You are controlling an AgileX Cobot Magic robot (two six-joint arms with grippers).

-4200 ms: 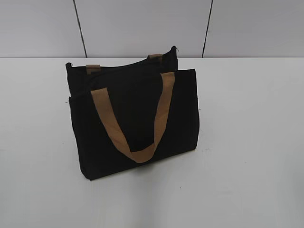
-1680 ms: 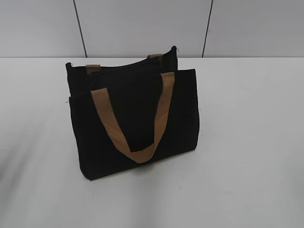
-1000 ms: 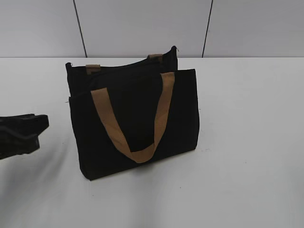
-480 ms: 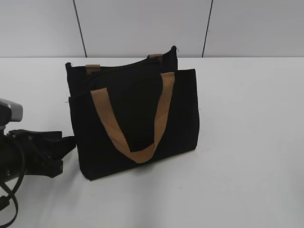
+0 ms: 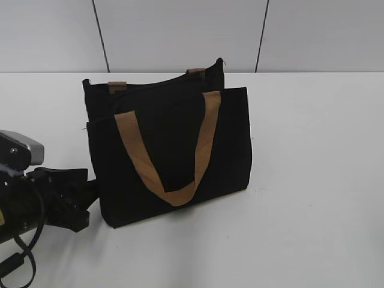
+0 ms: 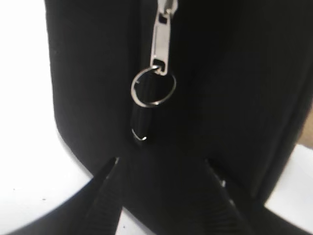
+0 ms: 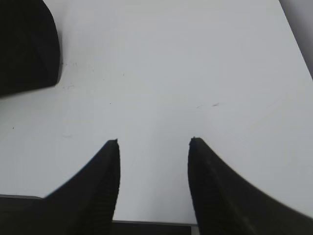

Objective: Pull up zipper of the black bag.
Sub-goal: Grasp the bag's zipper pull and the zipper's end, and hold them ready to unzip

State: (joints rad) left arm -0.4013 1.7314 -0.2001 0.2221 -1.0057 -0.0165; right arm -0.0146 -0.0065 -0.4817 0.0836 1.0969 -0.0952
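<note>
Since half a second ago, the left arm has come a little further into the exterior view; its pincer [image 5: 90, 191] now reaches the lower left end of the black bag [image 5: 171, 150], while the bag has not shifted.

From the left wrist camera, the left pincer [image 6: 164, 166] is spread, with both fingers in front of the narrow end panel of the black bag [image 6: 234, 88]. Whether the fingertips [image 6: 110, 169] touch the fabric I cannot tell. The zipper [image 6: 161, 39], a silvery metal pull tab, hangs just ahead of this pincer and between the lines of its two fingers. A metal split ring [image 6: 153, 86] hangs from the tab's lower end, and below the ring a short dark tag with a small metal clip lies closest to the pincer. Nothing is pinched.

The bag stands upright on the white counter [image 5: 312, 180], to the right of the left pincer in the exterior view. One tan strap handle [image 5: 174, 156] hangs down over its front panel.

On the right side, the right pincer [image 7: 153, 142] is also spread and holds nothing. Under it is only bare counter [image 7: 171, 73]. A corner of the black bag [image 7: 27, 44] lies ahead and to the left of it, well apart.
</note>
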